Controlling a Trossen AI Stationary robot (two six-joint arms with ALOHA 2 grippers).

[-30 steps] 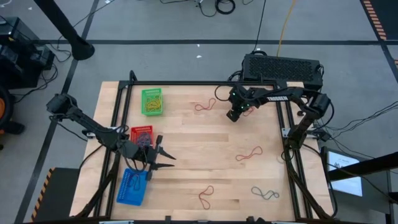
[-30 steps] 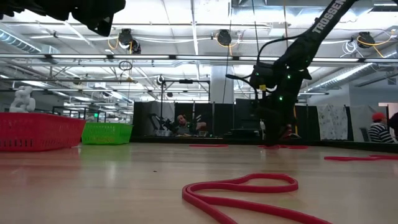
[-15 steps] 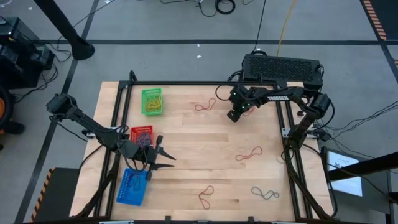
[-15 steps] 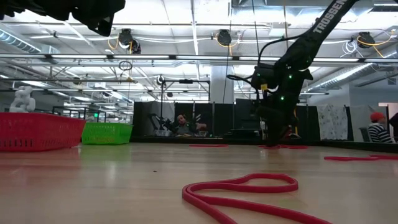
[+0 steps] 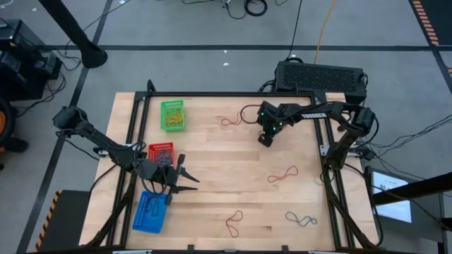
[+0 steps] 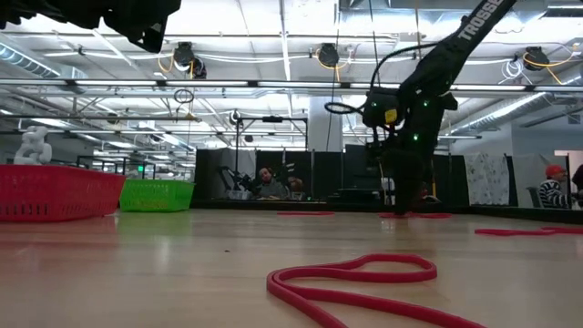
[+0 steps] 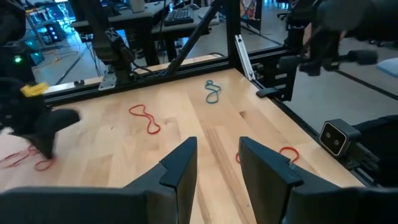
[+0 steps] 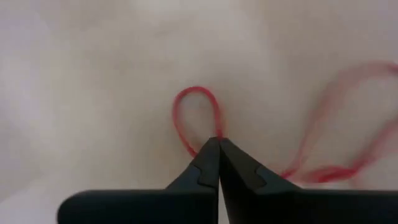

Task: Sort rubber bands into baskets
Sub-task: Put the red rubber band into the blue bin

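My right gripper hovers over the table's far right part, shut on a thin red rubber band; it also shows in the low view. My left gripper is open and empty between the red basket and the blue basket; its fingers stand apart in the left wrist view. The green basket stands at the far left. Loose bands lie flat on the wood: red ones and a blue-green one. My right gripper pinches the red band between its two fingertips, only at their free ends. A small loop of the band stands out beyond the tips. The fingers point down from above. The rest of the band shows, blurred, to the right of the fingers.
A black box sits beyond the table's far right edge. A black frame rail runs along the far edge and down both sides. The rest of the held red band shows blurred beside the fingers. Bare wood lies in the table's middle.
My right gripper has moved a little toward the table's near edge and left, and has closed. The left arm has kept still.
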